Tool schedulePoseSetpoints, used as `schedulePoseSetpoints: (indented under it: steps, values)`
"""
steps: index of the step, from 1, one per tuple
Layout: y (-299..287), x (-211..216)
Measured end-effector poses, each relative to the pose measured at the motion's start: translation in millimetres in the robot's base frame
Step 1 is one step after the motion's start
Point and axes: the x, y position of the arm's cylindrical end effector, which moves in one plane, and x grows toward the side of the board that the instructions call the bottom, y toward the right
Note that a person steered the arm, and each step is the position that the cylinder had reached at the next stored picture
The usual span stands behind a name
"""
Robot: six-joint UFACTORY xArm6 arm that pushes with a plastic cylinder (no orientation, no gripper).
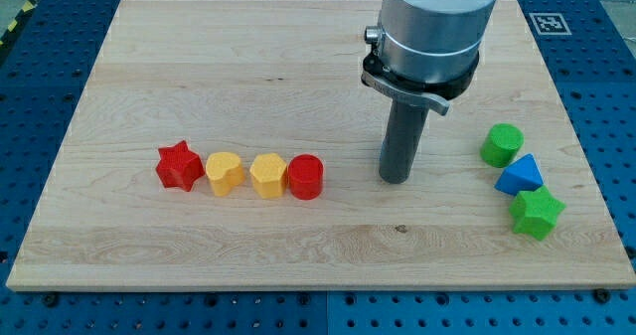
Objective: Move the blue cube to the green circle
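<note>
My tip rests on the counter, red cylinder to its view-left, green cylinder to its view-right; blue cube not visible, possibly hidden behind the rod.

Lab: blue perforated bench, fiducial marker

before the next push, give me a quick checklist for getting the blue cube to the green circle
1. Blue cube in sight: not ok; it does not show, possibly hidden behind the rod.
2. My tip located: ok, between the red cylinder and the green circle.
3. Tip touching the cube: cannot tell.
4. Green circle visible: ok, at the view's right, above the blue triangular block.
5. No other block between tip and green circle: ok.
</note>
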Motion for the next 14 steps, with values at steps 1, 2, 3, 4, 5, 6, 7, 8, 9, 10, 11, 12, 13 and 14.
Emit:
schedulePoseSetpoints:
  steps: [1, 2, 3, 4, 5, 6, 7, 8, 9, 10, 11, 12, 13, 14]
  values:
    - [0.0, -12.6]
    - [0.0, -30.2]
    - [-0.3, -42.7]
    - [-30.5, -56.9]
    - [-45.9, -82.0]
    - [-41.1, -80.4]
    - [-30.3, -74.0]
    - [-13.5, -73.9]
    - [12.6, -73.9]
    - [40.2, -73.9]
    - [50.9, -73.4]
    - [19.2, -58.9]
    - [12.7, -50.4]
    - [41.0, -50.4]
